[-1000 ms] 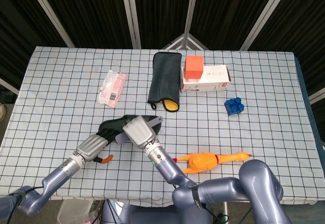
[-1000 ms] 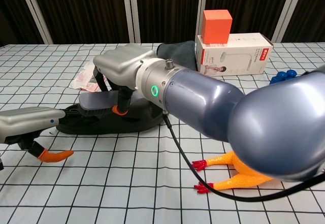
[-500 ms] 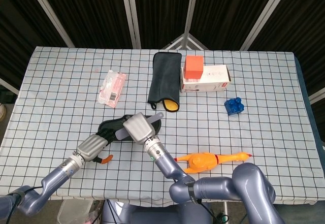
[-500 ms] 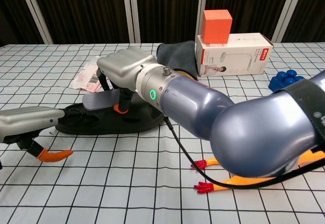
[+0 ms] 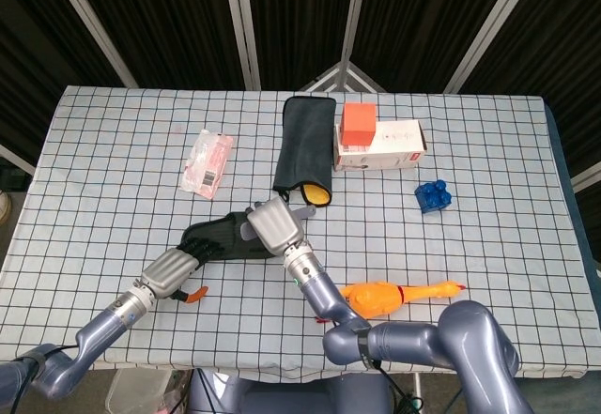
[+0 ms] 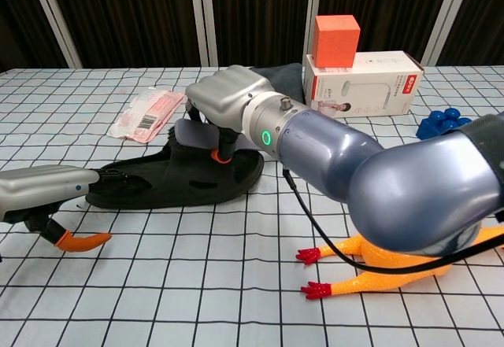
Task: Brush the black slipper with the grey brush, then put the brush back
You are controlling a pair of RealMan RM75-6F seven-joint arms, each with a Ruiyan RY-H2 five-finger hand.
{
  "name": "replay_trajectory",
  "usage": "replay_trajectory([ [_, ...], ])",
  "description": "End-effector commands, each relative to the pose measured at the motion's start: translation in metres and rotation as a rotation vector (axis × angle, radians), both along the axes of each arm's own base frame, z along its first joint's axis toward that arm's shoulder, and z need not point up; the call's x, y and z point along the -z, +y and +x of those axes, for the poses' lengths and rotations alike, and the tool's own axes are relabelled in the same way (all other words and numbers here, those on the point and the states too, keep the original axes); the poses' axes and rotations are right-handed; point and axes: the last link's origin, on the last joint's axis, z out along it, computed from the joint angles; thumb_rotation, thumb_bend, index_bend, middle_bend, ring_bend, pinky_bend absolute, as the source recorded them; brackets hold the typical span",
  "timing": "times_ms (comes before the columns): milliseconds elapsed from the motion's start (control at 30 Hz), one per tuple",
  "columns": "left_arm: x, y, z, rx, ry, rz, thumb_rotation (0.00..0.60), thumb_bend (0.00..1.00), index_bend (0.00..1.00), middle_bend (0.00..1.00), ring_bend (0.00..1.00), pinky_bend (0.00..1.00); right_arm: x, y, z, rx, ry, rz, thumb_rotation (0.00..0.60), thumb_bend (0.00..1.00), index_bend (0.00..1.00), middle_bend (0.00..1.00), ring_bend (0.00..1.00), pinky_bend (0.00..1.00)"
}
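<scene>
The black slipper [image 5: 218, 238] [image 6: 150, 188] lies flat near the table's front left, its toe pointing right. My right hand [image 5: 276, 225] [image 6: 236, 107] grips the grey brush [image 6: 194, 134] [image 5: 303, 213] over the toe end of the slipper, with the brush head angled down toward the upper. My left hand [image 5: 173, 270] [image 6: 43, 190] rests on the slipper's heel end and holds it down. Its orange-tipped thumb lies on the cloth beside the slipper.
A pink packet [image 5: 208, 161] [image 6: 150, 113] lies behind the slipper. Behind my right hand are a dark grey cloth [image 5: 302, 146], a white box [image 5: 378, 145] [image 6: 362, 85] topped by an orange block [image 5: 358, 123], and a blue toy [image 5: 433, 195]. A rubber chicken [image 5: 394, 296] [image 6: 378, 272] lies front right.
My right hand has swept the brush rightward along the slipper, from its middle to the toe end. The left hand and the slipper have stayed put.
</scene>
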Motion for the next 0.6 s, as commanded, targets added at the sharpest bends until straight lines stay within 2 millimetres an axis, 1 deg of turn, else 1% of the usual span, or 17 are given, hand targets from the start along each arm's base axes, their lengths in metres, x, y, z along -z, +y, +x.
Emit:
replay_trajectory([
  [33,0.001,0.000,0.001,-0.001,0.000,-0.001,0.438,0.57,0.03,0.05,0.00,0.05,0.000,0.001,0.000,0.002,-0.001,0.001,0.600,0.84,0.89,0.67,0.62,0.66],
  [200,0.002,0.001,0.003,0.004,-0.002,-0.001,0.440,0.58,0.03,0.05,0.00,0.05,0.004,0.009,0.005,-0.015,0.000,0.015,0.600,0.84,0.89,0.67,0.62,0.66],
  [600,0.004,0.002,0.008,0.009,-0.012,-0.006,0.438,0.58,0.03,0.05,0.00,0.05,0.020,0.035,0.025,-0.080,-0.001,0.040,0.600,0.84,0.89,0.67,0.62,0.66],
])
